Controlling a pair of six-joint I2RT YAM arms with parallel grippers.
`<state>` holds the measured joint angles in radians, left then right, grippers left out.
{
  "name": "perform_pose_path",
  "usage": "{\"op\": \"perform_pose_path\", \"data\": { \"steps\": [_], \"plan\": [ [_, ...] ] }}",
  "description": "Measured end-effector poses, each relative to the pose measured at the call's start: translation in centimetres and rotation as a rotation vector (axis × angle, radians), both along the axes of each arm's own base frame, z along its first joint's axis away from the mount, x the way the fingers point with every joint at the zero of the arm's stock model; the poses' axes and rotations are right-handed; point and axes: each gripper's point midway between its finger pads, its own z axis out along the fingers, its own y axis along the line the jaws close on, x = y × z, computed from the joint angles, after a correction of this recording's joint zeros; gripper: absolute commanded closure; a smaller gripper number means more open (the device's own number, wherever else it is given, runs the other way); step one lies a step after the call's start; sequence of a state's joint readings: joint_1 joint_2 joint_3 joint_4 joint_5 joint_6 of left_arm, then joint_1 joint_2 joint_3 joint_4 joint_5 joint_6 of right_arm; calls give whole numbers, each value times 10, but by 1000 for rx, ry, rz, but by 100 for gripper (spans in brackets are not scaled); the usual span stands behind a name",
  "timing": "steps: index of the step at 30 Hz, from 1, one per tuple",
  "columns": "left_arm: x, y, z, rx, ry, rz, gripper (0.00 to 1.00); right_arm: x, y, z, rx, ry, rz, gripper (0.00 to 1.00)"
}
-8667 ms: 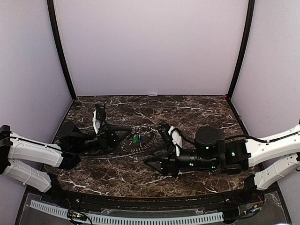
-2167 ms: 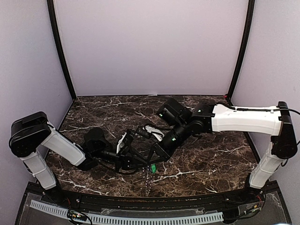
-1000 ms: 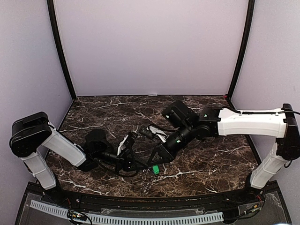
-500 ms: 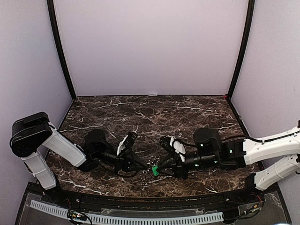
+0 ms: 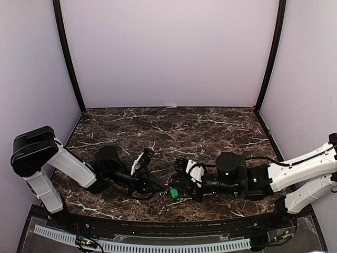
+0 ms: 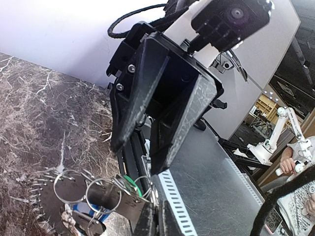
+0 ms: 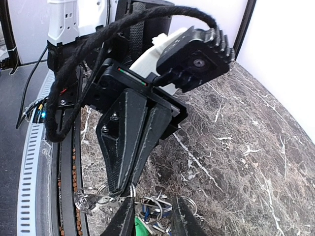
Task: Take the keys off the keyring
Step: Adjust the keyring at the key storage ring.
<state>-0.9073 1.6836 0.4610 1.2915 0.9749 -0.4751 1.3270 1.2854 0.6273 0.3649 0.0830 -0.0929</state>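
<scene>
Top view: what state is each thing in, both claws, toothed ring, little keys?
Left gripper: shut on wire rings.
Right gripper: open, straddling the bunch.
Keyring: held up by the left gripper.
Green key: among the rings, attachment unclear.
Blue key: beside the keyring, partly hidden.
</scene>
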Motion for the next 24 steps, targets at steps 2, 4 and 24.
{"op": "perform_pose_path", "data": {
  "steps": [2,4,24],
  "plan": [
    [0,0,0,1,1,0,100,-2,0,-1,-7,-8,7,74],
    [0,0,0,3,3,3,100,-3,0,-1,-7,-12,11,73],
    [1,0,3,-2,-4,7,100,-9,-10,-31,-119,-41,3,79]
  ]
}}
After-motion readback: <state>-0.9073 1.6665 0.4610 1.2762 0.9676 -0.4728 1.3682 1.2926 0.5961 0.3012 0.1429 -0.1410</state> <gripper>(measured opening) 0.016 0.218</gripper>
